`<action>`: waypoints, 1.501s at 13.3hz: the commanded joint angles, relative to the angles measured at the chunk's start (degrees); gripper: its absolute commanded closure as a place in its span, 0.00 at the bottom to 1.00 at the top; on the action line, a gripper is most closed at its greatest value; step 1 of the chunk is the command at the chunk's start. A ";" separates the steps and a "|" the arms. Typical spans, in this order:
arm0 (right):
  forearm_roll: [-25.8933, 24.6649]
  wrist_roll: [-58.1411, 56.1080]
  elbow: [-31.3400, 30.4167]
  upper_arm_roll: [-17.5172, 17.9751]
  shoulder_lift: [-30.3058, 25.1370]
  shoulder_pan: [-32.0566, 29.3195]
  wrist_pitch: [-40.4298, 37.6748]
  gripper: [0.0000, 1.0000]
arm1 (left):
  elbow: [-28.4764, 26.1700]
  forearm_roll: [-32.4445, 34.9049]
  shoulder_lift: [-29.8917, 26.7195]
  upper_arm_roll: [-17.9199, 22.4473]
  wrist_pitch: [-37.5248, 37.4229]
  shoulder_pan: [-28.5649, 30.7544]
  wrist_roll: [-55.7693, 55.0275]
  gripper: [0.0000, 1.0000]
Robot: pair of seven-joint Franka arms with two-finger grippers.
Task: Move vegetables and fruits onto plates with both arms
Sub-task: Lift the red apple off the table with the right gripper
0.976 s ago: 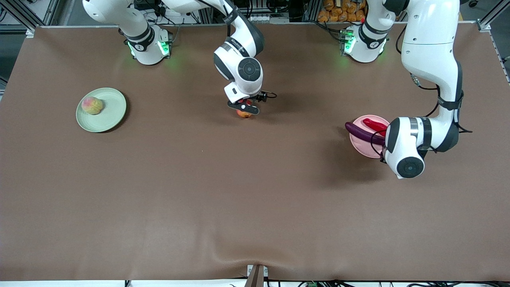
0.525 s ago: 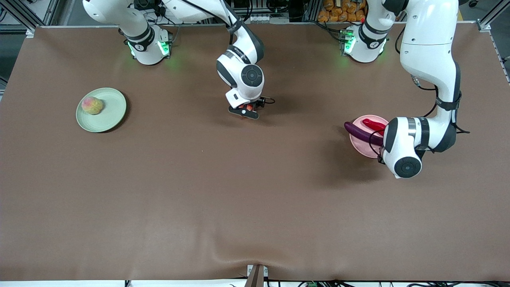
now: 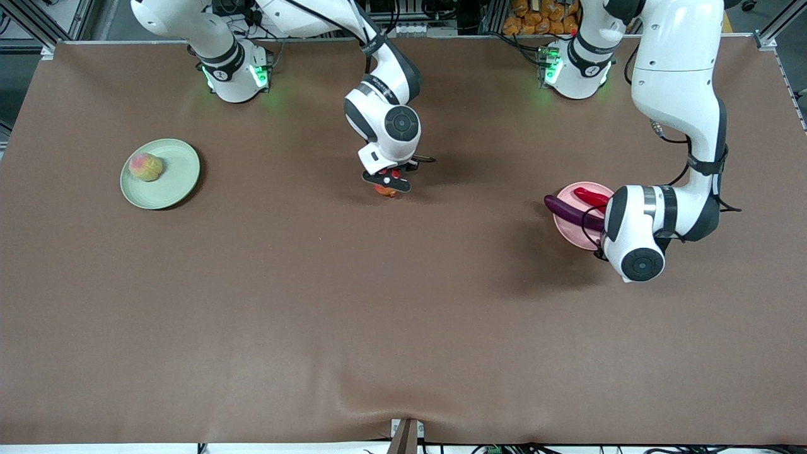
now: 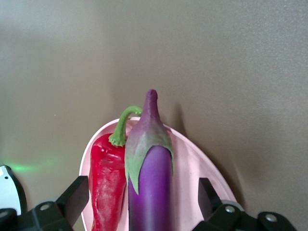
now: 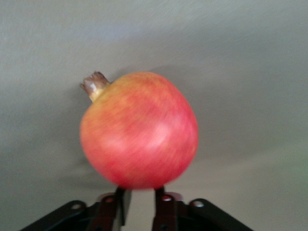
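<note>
Right wrist view shows the right tool [image 5: 138, 195] pinched narrow by the pomegranate [image 5: 139, 130] at mid-counter [image 3: 378, 315]. It still needs a grip to lift and carry toward the green plate [image 3: 179, 173], beside the peach [image 3: 145, 166], over bare counter. The left tool [image 4: 142, 195] hangs wide over the eggplant [image 4: 149, 168] and pepper [image 4: 107, 183] on the pink plate [image 3: 570, 227]. The eggplant overhangs the rim.

A brown cloth covers the worktop [image 3: 403, 315] (slightly rippled near the front camera's edge); past the worktop's edge by the bases stand metal frame posts [image 3: 25, 19] and an orange heap [image 3: 542, 16]
</note>
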 commanded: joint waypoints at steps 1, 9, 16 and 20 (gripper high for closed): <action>-2.38 -0.51 4.78 -0.01 -2.32 -4.16 -10.25 1.00 | 0.13 1.50 -0.41 -0.19 -0.01 -0.03 -0.77 0.00; -6.08 -3.15 2.07 -0.45 -4.53 -6.02 -11.69 0.00 | 0.22 1.58 -0.85 -0.28 -0.10 0.50 -0.59 0.00; -7.49 -2.10 -4.53 -0.62 -3.22 -6.72 0.69 0.00 | 0.48 1.50 -0.94 -0.19 -0.10 0.41 -0.50 0.00; -10.30 -2.10 -6.81 -0.80 -2.07 -6.72 1.50 0.00 | 1.89 1.50 -0.85 -0.19 -1.07 0.58 -0.41 0.00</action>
